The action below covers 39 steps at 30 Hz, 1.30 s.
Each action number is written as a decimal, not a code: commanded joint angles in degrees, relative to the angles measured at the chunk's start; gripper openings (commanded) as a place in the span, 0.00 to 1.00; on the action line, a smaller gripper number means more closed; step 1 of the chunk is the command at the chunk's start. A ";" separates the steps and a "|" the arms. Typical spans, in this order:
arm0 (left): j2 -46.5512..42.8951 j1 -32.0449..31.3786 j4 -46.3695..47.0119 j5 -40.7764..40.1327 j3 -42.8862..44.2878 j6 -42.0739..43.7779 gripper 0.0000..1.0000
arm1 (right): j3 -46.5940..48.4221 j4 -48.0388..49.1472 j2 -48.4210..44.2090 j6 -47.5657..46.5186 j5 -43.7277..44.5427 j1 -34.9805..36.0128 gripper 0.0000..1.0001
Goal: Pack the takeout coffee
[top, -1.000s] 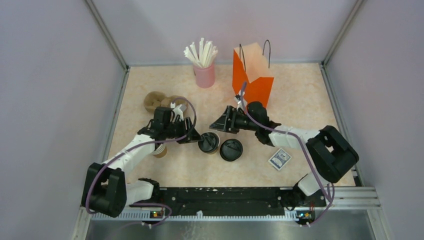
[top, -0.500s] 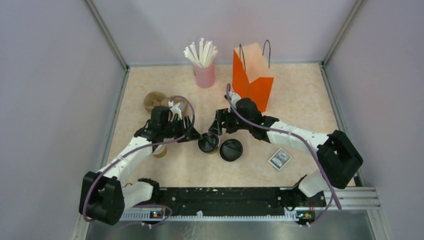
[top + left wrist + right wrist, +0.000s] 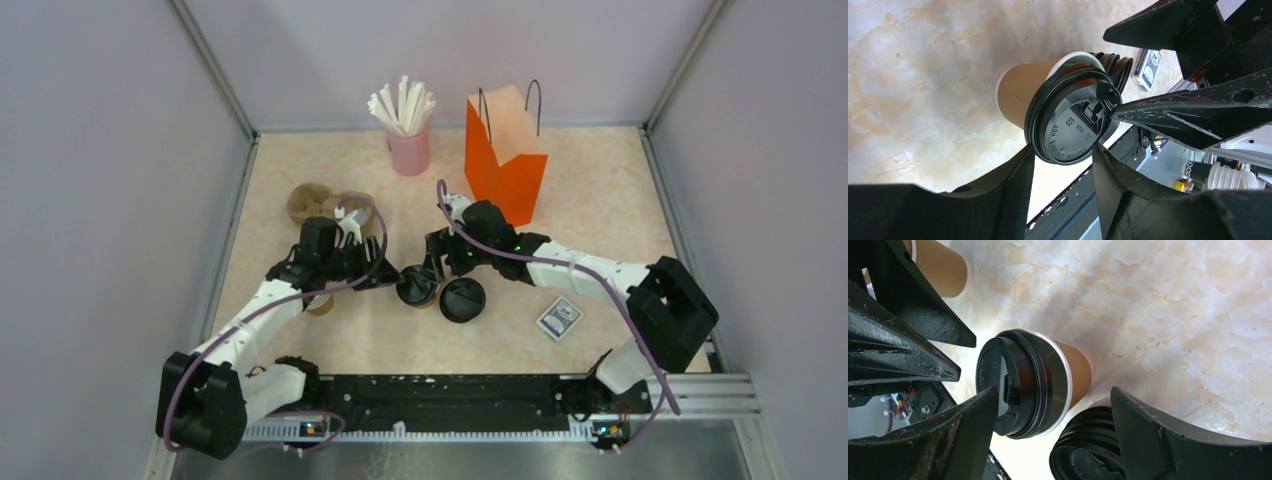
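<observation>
**Both arms close in on the lidded cup at mid-table**

Nearest the bases, a small patterned card box [image 3: 559,318] lies flat on the glossy, cream-marbled table [image 3: 600,215]. Just past it sits a stack of ribbed black plastic lids [image 3: 462,299]. Right beside that, on its left, is the takeout coffee [image 3: 417,287]: smooth brown kraft wall, white rolled rim, round black sip lid. It stands upright in the middle of the table, long axis vertical, lid facing up. A sliver of white rim shows past the lid in the wrist views.

The right fingers [image 3: 1158,440] gape wide, one on either side of the cup, gripping nothing. The left fingers [image 3: 1128,200] stand about half apart at the lid's left edge, empty. Whether they touch it, I can't tell.

Under the left arm sits a lidless brown cup [image 3: 321,302]. At the far end are a pink holder of white straws [image 3: 408,150] and a tall orange paper bag [image 3: 505,165], mouth up.
</observation>
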 commanded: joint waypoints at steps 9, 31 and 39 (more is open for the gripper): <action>1.26 -0.86 3.94 0.95 -1.68 -1.36 0.51 | 3.70 1.00 2.64 -1.59 -0.57 1.22 0.80; 3.02 -2.05 7.02 0.96 -1.69 -2.51 0.48 | 0.91 3.93 2.31 0.65 -2.41 1.23 0.60; 3.64 -2.14 6.76 0.41 -1.14 -2.29 0.48 | -0.24 5.82 2.22 1.09 -1.88 1.22 0.56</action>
